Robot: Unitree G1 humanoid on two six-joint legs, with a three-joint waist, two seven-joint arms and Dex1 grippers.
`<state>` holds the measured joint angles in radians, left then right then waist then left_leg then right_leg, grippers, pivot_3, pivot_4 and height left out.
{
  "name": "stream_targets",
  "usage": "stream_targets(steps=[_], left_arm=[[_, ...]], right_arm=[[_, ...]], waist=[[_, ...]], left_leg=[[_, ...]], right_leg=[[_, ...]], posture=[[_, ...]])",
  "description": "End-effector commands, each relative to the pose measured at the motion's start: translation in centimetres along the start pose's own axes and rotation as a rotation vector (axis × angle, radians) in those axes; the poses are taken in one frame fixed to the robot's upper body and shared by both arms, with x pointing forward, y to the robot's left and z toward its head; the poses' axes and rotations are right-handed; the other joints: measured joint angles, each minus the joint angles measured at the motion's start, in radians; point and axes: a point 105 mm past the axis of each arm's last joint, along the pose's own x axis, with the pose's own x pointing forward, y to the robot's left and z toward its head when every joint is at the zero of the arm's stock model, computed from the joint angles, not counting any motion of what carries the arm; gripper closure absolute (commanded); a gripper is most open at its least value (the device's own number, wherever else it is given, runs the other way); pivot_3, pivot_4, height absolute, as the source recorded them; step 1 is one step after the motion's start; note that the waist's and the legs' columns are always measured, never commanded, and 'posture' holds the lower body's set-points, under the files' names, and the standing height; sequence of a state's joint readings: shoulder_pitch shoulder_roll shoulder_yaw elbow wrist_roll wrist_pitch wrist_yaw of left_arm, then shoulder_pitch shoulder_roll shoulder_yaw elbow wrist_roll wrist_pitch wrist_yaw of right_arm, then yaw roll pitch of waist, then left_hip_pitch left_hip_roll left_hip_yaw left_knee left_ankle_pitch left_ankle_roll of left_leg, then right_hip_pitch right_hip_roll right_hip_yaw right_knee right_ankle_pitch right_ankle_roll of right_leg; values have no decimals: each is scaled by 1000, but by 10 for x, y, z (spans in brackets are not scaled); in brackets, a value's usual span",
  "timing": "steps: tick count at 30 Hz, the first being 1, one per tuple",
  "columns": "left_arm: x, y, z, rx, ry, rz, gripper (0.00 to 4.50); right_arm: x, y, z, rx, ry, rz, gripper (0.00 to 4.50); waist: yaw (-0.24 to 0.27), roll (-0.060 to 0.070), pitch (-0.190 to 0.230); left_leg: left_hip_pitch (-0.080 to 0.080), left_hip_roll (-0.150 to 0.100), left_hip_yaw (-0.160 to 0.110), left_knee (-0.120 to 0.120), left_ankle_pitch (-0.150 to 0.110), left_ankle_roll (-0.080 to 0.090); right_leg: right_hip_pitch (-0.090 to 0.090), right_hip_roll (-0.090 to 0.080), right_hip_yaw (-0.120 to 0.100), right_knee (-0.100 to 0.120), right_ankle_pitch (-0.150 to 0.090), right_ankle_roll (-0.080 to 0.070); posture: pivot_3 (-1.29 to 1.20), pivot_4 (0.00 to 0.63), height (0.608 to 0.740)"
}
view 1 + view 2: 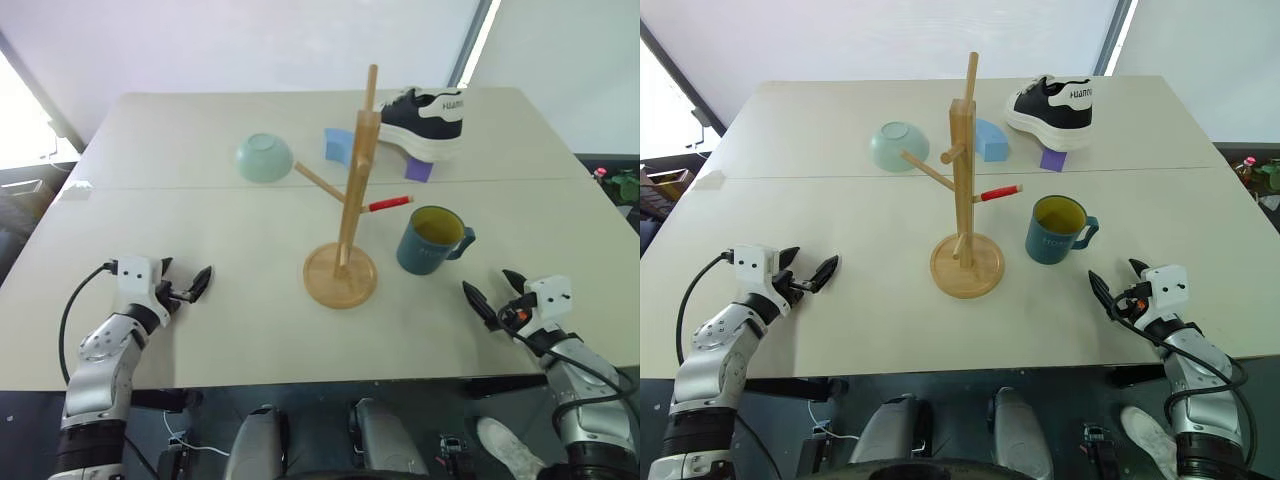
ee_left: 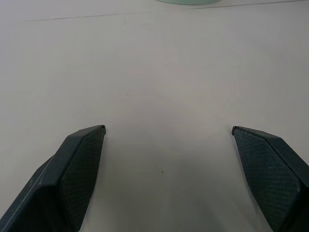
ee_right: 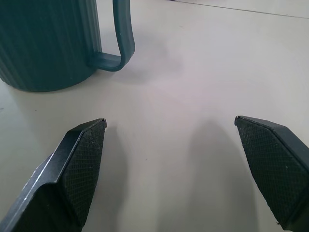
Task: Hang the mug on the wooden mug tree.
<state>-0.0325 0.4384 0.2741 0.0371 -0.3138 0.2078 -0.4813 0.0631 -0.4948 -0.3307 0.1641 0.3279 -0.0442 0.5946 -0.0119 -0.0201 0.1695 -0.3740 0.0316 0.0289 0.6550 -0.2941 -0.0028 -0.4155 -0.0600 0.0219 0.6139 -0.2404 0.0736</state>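
From my head camera, the mug (image 1: 432,241) stood upright on the table (image 1: 200,210), just right of the wooden mug tree (image 1: 345,215), handle turned toward my right pincer (image 1: 495,293), which hovered nearby, spread and empty. My left pincer (image 1: 187,283) waited well apart, fingers parted too. Through my right wrist, the mug sat ahead (handle nearest), untouched.

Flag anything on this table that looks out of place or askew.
A black-and-white sneaker sits at the far side of the table, propped on a small purple block, odd among tableware. The pale green bowl sits upside down. The mug stands upright beside the wooden mug tree; nothing spilled.
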Motion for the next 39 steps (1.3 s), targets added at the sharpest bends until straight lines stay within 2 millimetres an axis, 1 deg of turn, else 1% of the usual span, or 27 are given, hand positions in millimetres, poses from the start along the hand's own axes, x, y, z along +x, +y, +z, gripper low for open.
stream_targets(steps=[1,3,7,10,14,16,21,24,27,30,35,39], left_arm=[[-3,2,2,21,-6,1,0],[-4,2,2,19,-6,1,0],[-4,-7,7,15,-36,-33,0],[-5,-20,6,31,-28,-98,0],[-12,-43,11,55,-71,-233,0],[-18,-52,11,50,-76,-291,0],[-32,-85,11,59,-77,-503,0],[-37,-103,9,70,-71,-613,0],[-39,-119,11,88,-97,-692,0],[-44,-134,16,67,-122,-784,0],[-50,-147,18,46,-131,-864,0],[-49,-150,20,55,-144,-876,0]], right_arm=[[-3,-5,3,-1,-12,-29,84],[-2,-4,3,0,-14,-30,84],[-2,-2,4,6,-21,-34,84],[-2,-1,5,9,-28,-38,84],[-2,-3,5,-4,-34,-65,84],[-2,-3,6,-19,-41,-66,84],[1,-8,13,-45,-85,-95,84],[1,-10,20,-45,-132,-107,84],[3,-8,23,-27,-142,-78,84],[8,-1,30,-14,-158,-29,84],[16,3,39,-11,-179,0,84],[24,5,44,-7,-189,23,84]], waist=[[0,0,0],[0,0,0],[0,0,0],[0,0,0],[-1,0,-1],[-2,0,-1],[-2,0,-1],[-1,1,-1],[-1,2,-1],[-1,2,-1],[-1,2,-1],[-1,2,-1]], left_leg=[[0,0,0,0,0,0],[0,0,0,-1,0,0],[0,0,1,-3,0,0],[0,0,1,-4,0,0],[-1,0,2,-6,0,0],[-2,0,2,-6,0,0],[-3,0,3,-7,0,0],[-3,0,3,-7,0,0],[-4,0,3,-7,0,0],[-4,0,4,-7,0,0],[-3,-1,4,-6,0,0],[-3,-1,5,-5,0,0]], right_leg=[[0,0,0,0,0,0],[0,0,0,0,0,0],[-1,-1,0,-1,0,0],[-3,-1,0,-1,0,0],[-4,-2,1,-1,0,0],[-5,-2,1,-1,0,-1],[-8,-2,1,-1,0,-1],[-8,-2,1,-1,0,-1],[-8,-2,1,-1,0,-1],[-8,-2,1,-1,0,-1],[-8,0,1,-1,0,-1],[-8,3,1,-1,0,0]], posture=[[0,150,740],[0,150,740],[0,150,740],[0,150,740],[0,150,740],[0,150,740],[0,150,740],[0,150,740],[0,150,740],[0,150,740],[0,150,740],[0,150,740]])
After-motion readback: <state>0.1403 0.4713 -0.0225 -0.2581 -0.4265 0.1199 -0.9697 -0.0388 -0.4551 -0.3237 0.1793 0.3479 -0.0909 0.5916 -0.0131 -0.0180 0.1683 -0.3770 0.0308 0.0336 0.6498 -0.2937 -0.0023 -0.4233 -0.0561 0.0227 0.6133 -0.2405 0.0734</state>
